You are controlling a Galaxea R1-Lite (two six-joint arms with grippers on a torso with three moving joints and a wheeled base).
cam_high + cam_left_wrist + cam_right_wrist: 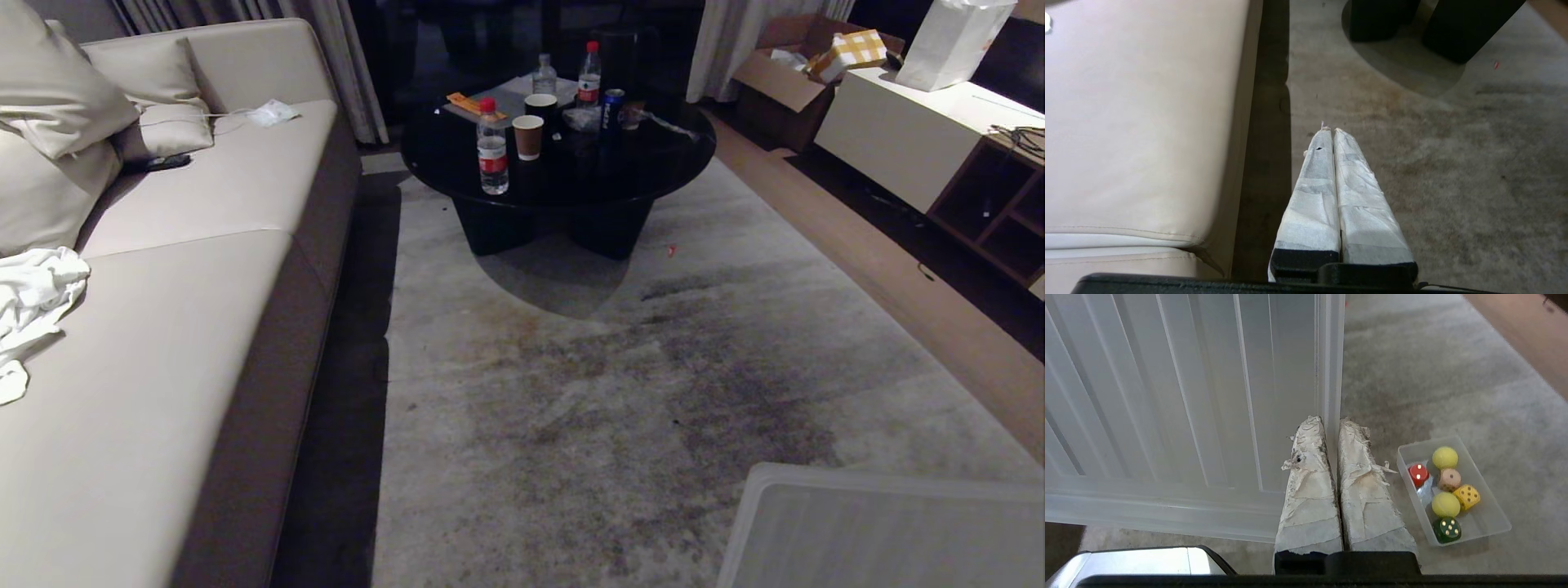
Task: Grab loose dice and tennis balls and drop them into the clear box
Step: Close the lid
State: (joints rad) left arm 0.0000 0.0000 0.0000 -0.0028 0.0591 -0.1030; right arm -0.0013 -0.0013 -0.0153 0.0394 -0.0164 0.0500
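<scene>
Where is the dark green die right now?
In the right wrist view, the dark green die sits inside the clear box on the carpet, at one end, touching a tennis ball.

I saw a stained grey rug [588, 392] carrying a round black table [563, 163] at the far end, a ribbed clear lid [882, 531] near right, and the clear box [1486, 526] just beside that lid.
</scene>
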